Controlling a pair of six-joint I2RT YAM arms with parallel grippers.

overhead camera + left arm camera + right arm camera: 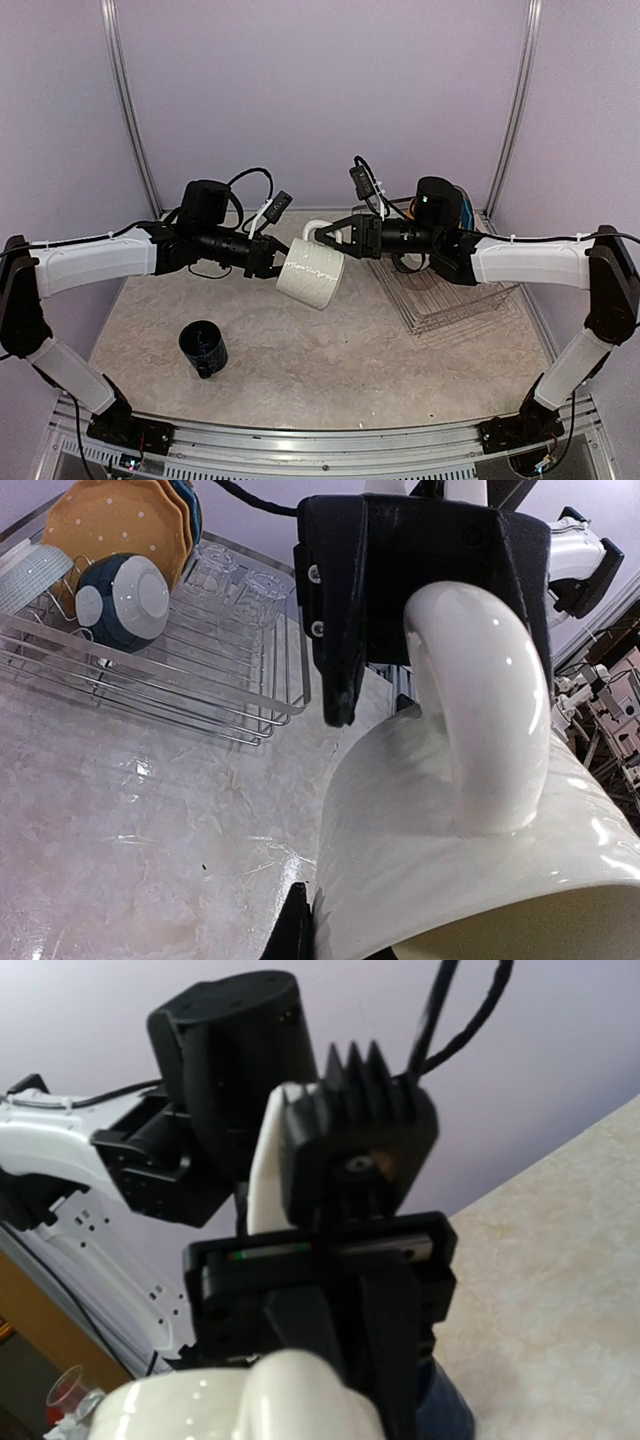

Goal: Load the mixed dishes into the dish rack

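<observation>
Cream mug: the cream mug (312, 272) hangs tilted in the air between the two sets of jaws, well above the table (400, 385); its handle (316, 231) rises toward the right-hand jaws; it is not yet in the rack.
Left jaws: the left gripper (272, 262) is clenched on the mug's rim wall and carries it; one finger (297, 932) shows against the outside of the wall.
Right jaws: the right gripper (328, 238) stands at the handle, one finger (335, 670) just beside the loop; whether its pads have bitten I cannot tell, as the right wrist view hides the contact.
Step in hand: a hand-over from left to right, as I judge it.
Doing it well: set the right jaws square across the loop, deep and not at the tips; prove that grip firm before the left jaws let go; the left jaws should then spread wide and back straight off the rim without dragging it; expect the mug's body to swing down about the handle.
Below and behind the right jaws: the dish rack (455, 300), holding a yellow plate (115, 520), a blue plate (190, 505), a clear glass (212, 570) and a grey-teal cup (25, 572); bare wire floor shows at its near corner.
Below the left jaws: the dark blue mug (203, 348) on the table, well apart, not yet loaded.
</observation>
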